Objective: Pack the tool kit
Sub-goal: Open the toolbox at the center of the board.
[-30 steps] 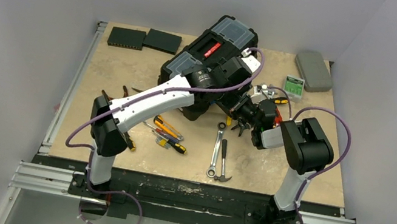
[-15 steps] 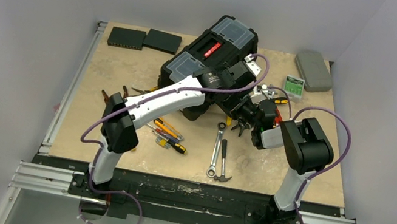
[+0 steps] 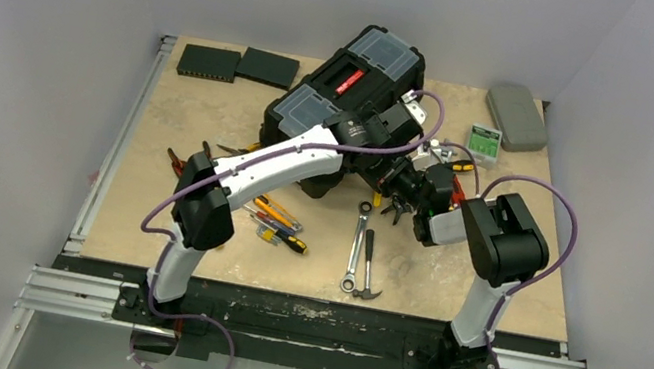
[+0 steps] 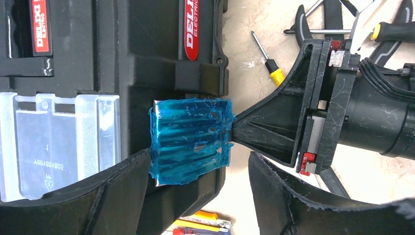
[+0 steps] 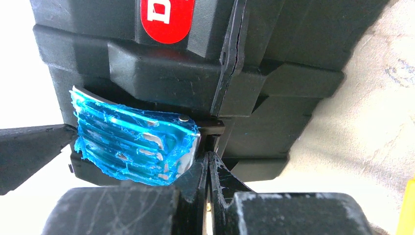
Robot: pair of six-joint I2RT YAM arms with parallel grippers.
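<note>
Top external: the large black plastic toolbox (image 3: 327,73) sits near the table's (image 3: 215,104) far edge. My left claw (image 4: 198,159) gapes around its blue-filmed latch (image 5: 132,142). My right claw (image 5: 208,164) is pressed together, tips touching that latch.

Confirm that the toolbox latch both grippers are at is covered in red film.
Wrong colour: the film on the latch is blue, not red, as the left wrist view shows. The left gripper and right gripper are both at it.

Black toolbox (image 3: 323,82) angled — hand tools (image 3: 356,251) strewn beside.
</note>
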